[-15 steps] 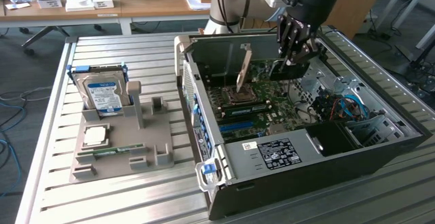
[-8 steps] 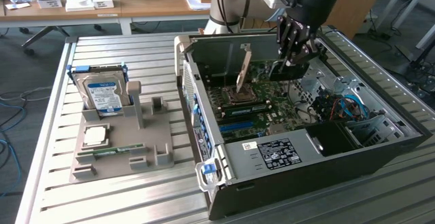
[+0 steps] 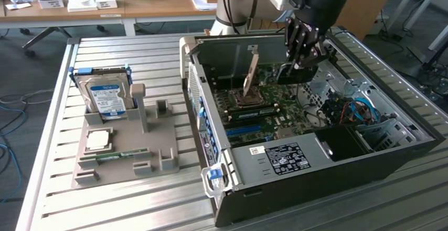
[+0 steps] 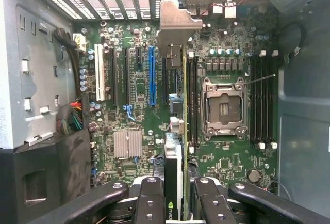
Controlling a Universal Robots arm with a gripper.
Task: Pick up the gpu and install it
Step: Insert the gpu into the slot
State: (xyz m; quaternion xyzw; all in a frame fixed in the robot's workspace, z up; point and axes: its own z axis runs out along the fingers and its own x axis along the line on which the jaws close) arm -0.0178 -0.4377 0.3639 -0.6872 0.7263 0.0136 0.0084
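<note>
**Line the card up before it goes down**

The fingers pinch the graphics card by its two faces and hold it on edge inside the open computer case, above the circuit board and touching nothing. Its silver end bracket points at the rear wall's slotted openings. The card's lower edge hangs just beside the long blue slot, not over it. A good seating likely calls for a shift sideways onto the blue slot, the card kept upright and parallel to it, and the bracket meeting its opening.
</note>
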